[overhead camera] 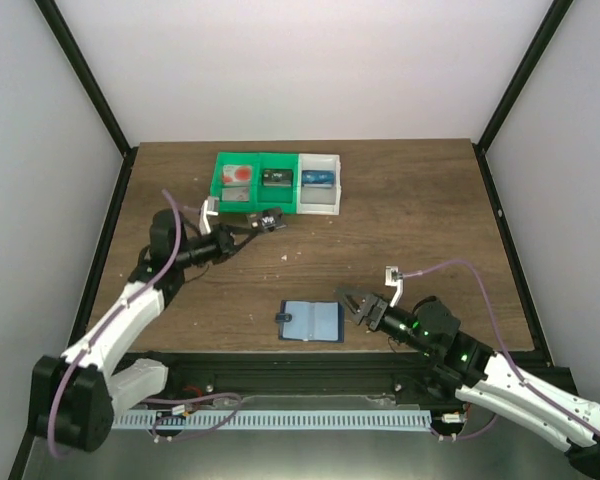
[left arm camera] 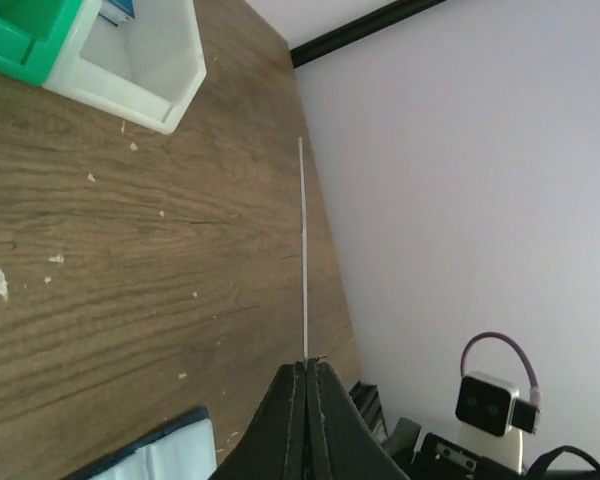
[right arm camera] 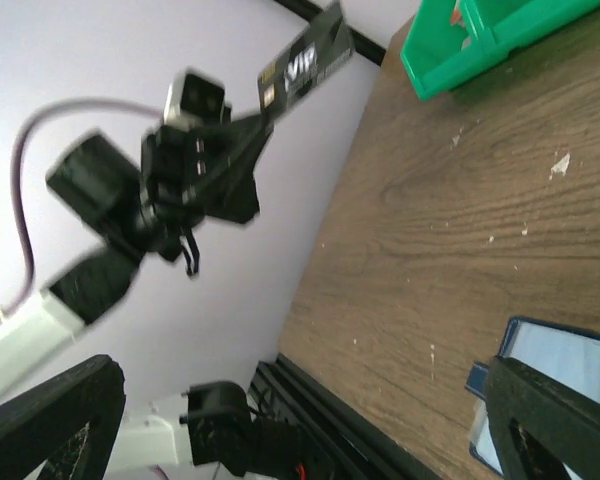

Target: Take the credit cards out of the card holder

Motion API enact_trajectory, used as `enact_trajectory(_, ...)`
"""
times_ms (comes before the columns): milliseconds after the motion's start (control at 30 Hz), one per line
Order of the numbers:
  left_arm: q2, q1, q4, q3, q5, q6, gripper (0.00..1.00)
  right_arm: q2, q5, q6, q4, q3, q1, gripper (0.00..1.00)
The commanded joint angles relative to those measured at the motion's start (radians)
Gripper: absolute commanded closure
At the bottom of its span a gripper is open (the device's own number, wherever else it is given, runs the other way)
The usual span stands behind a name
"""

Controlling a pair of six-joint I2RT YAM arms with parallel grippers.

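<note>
The card holder (overhead camera: 310, 321) lies open on the table near the front edge, dark blue with pale blue pockets; it also shows in the wrist views (left arm camera: 170, 450) (right arm camera: 565, 365). My right gripper (overhead camera: 352, 304) (right arm camera: 300, 370) stands open just right of it, with nothing between its fingers. My left gripper (overhead camera: 260, 222) (left arm camera: 306, 362) hangs above the table in front of the bins, shut on a black card (overhead camera: 271, 217) (right arm camera: 305, 65), which its own camera sees edge-on (left arm camera: 303, 250). Pale credit cards (overhead camera: 238, 175) with red marks lie in the left compartment of the green bin (overhead camera: 220, 170).
The green bin's other compartment holds a black item (overhead camera: 276, 179). A white bin (overhead camera: 332, 200) beside it holds a blue item (overhead camera: 320, 179). Black frame posts run along both table sides. White walls enclose the table.
</note>
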Motion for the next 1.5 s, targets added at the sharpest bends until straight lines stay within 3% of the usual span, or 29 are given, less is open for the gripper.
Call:
enact_trajectory(0,0.173,0.038,-0.239,0.200,0.078,0.256,1.00,0.014,-0.096,-0.084,-0.056,0.060,-0.001,0.00)
enact_trajectory(267,0.433,0.062,-0.438,0.487,-0.088,0.429,1.00,-0.003,-0.127,-0.110,-0.086,0.081,-0.001,0.00)
enact_trajectory(533,0.705,0.079,-0.540,0.738,-0.155,0.516,1.00,0.031,-0.083,-0.202,-0.159,0.163,-0.001,0.00)
enact_trajectory(900,1.033,0.087,-0.688,1.144,-0.168,0.567,1.00,0.030,-0.076,-0.182,-0.190,0.160,-0.001,0.00)
enact_trajectory(1167,1.190,0.089,-0.742,1.338,-0.152,0.584,1.00,0.078,-0.059,-0.218,-0.158,0.165,-0.001,0.00)
enact_trajectory(1467,1.288,0.092,-0.756,1.426,-0.131,0.583,1.00,0.096,-0.039,-0.231,-0.174,0.183,-0.001,0.00)
